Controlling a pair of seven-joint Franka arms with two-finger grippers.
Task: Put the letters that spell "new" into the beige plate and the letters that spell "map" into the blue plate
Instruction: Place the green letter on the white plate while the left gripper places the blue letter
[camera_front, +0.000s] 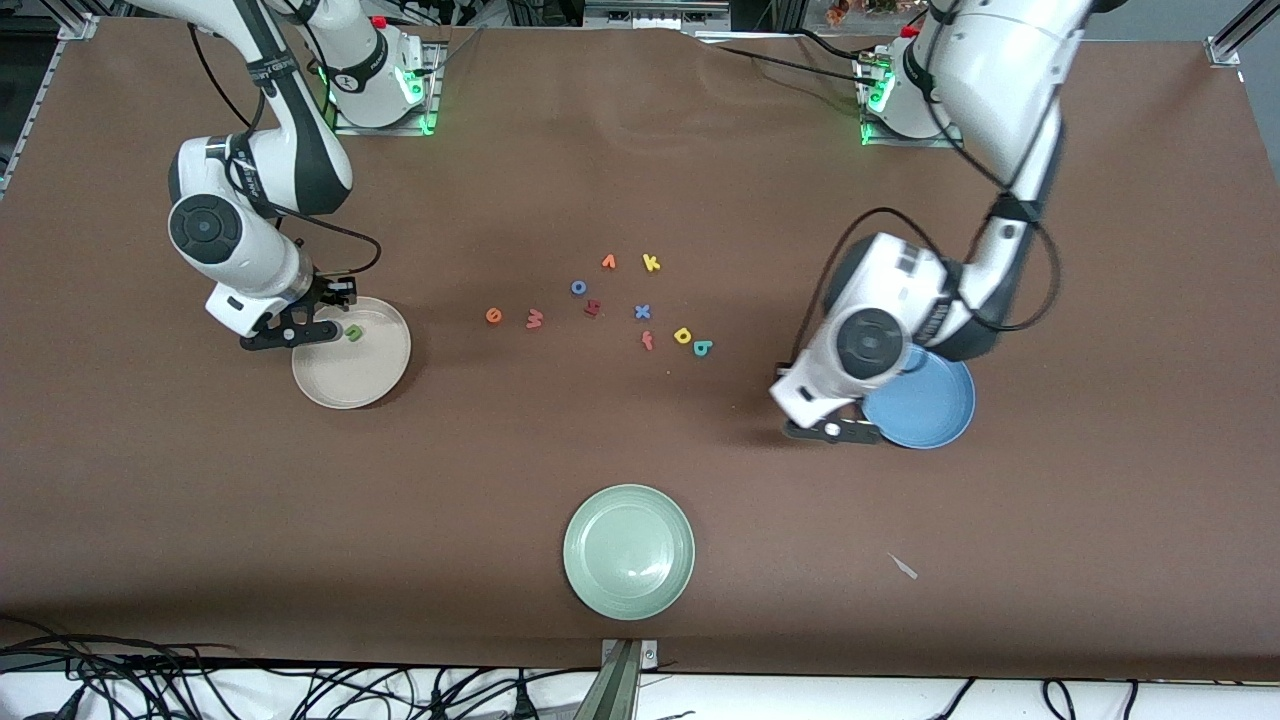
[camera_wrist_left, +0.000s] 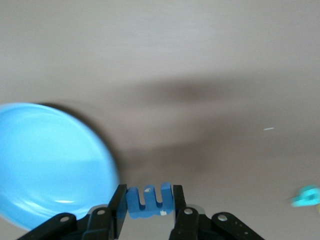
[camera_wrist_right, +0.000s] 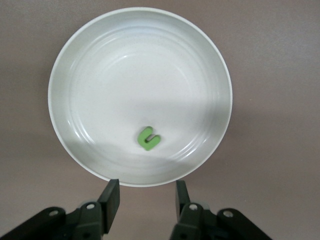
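- While the small green foam n (camera_wrist_right: 148, 138) already lies loose in the round cream-beige plate (camera_wrist_right: 100, 60), just ahead of the spread, empty jaws of the right gripper (camera_wrist_right: 147, 200), nothing else sits in that plate.
- Blue foam m (camera_wrist_left: 150, 201) is pinched between the jaws of the left gripper (camera_wrist_left: 149, 207), not yet delivered; the round mid-blue plate (camera_wrist_left: 45, 165) lies off to one side of those jaws, and it looks empty as far as it shows.
- Left on the table, well apart from both sets of jaws: orange rounded e (camera_front: 493, 315), salmon-red w (camera_front: 535, 318), yellow rounded a (camera_front: 683, 336), teal p (camera_front: 703, 348).
- Judgement: one of six placed, one in hand, four to fetch.
- Pose: right arm bent low, wrist pointing down over the beige plate's rim toward its own end of the table.
- Left arm folded down, gripper low beside the blue plate's edge.
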